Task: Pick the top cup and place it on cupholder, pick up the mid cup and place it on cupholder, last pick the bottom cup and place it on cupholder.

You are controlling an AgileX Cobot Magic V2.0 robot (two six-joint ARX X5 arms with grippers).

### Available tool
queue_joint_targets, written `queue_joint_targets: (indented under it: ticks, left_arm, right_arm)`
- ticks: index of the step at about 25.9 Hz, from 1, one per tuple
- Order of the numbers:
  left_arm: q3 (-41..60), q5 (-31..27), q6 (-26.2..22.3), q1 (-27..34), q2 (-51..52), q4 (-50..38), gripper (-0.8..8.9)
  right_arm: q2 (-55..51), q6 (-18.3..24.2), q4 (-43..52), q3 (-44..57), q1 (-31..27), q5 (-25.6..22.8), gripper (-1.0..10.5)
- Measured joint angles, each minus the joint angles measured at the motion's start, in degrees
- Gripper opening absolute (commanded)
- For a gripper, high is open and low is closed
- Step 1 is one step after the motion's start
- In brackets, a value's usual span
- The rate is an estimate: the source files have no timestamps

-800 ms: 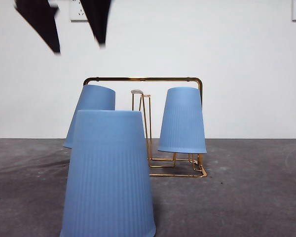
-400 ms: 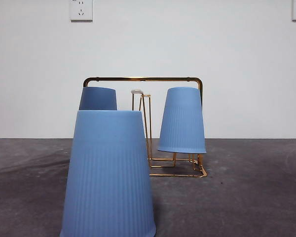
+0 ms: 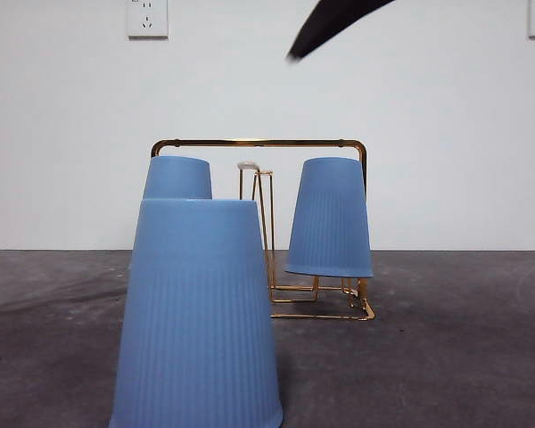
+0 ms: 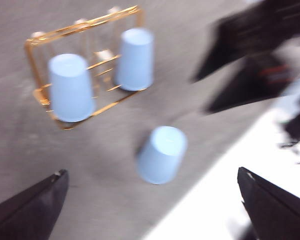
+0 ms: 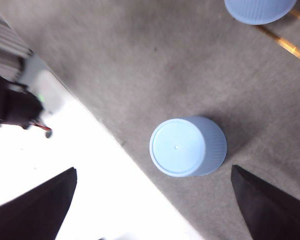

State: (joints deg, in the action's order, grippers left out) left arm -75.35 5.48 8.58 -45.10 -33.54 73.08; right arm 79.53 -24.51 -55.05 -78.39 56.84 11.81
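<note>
Two blue cups sit upside down on the prongs of the gold wire cupholder (image 3: 321,267): one cup (image 3: 330,218) on the side of the rack seen clear in the front view, its rim raised off the base wires, the other cup (image 3: 178,176) at the opposite end, mostly hidden there behind the third. That third cup (image 3: 196,312) stands upside down on the grey table (image 3: 446,357), well apart from the rack and near the table's front edge, where the grey surface meets a white strip in both wrist views. The right tool (image 5: 155,210) hangs high above this cup with its two black jaws spread wide; the cup's flat bottom shows between them from above, untouched. A dark tip (image 3: 334,22) enters the front view at the top edge, above the rack; which arm it belongs to cannot be told from that view alone. The left tool (image 4: 152,210) is also raised well clear, jaws wide and holding nothing, looking down on the rack, all three cups and the other arm's blurred gripper (image 4: 250,60).
</note>
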Motion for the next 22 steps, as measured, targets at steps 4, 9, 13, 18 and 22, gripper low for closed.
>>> queue_joint_targets:
  ticks: [4,9,13,18,22]
  left_arm:
    - [5.7,0.8,1.1,0.0,6.6,-1.6,6.25]
    - [9.7,0.8,1.7,0.0,9.2,-1.4,6.25]
    - [10.2,0.9,1.7,0.0,9.2,-1.4,6.25]
    - [10.2,0.9,1.7,0.0,9.3,-1.4,6.24]
    - [10.2,0.9,1.7,0.0,9.3,-1.3,6.25]
  right_arm:
    - [7.4,-1.1,-2.3,-2.3,2.4,-3.2,5.0]
    - [14.3,-2.3,-3.0,-2.3,3.9,-6.8,5.0]
    - [18.4,-2.8,-2.2,-2.3,4.2,-8.7,5.0]
    - [22.3,-3.4,1.3,-2.3,4.5,-8.7,3.7]
    - [22.4,-4.5,-0.2,-3.2,5.2,-9.9,0.9]
